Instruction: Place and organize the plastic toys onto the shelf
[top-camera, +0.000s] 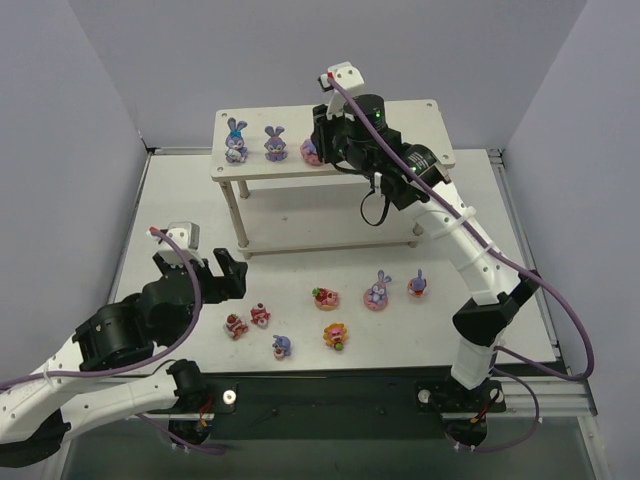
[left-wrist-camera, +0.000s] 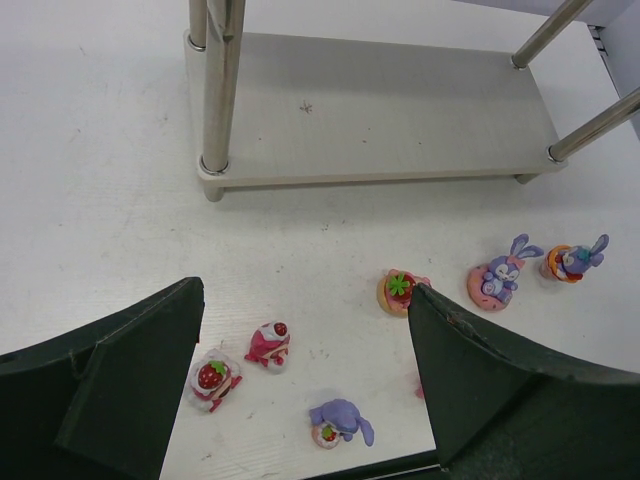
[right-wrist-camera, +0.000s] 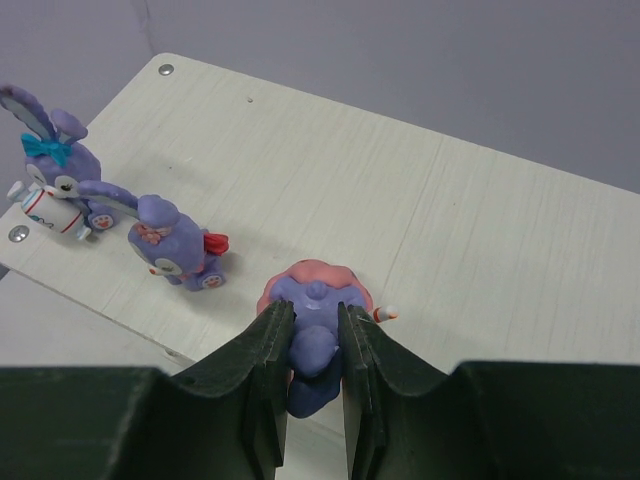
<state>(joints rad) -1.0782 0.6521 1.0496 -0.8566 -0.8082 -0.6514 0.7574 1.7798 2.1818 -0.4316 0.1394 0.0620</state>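
Letting go carelessly could tip the small purple plastic bunny (right-wrist-camera: 318, 285) on its pink round base, now pinched in the right gripper (right-wrist-camera: 313, 314) near the front edge of the pale wooden shelf (right-wrist-camera: 480, 230), down onto the table (top-camera: 300, 275); the left gripper (left-wrist-camera: 305, 295) hangs wide open.

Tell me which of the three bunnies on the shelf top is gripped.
The bunny on the pink base, at the row's end, pinched in the right gripper; the teal-bow bunny and the red-bow bunny stand free beside it.
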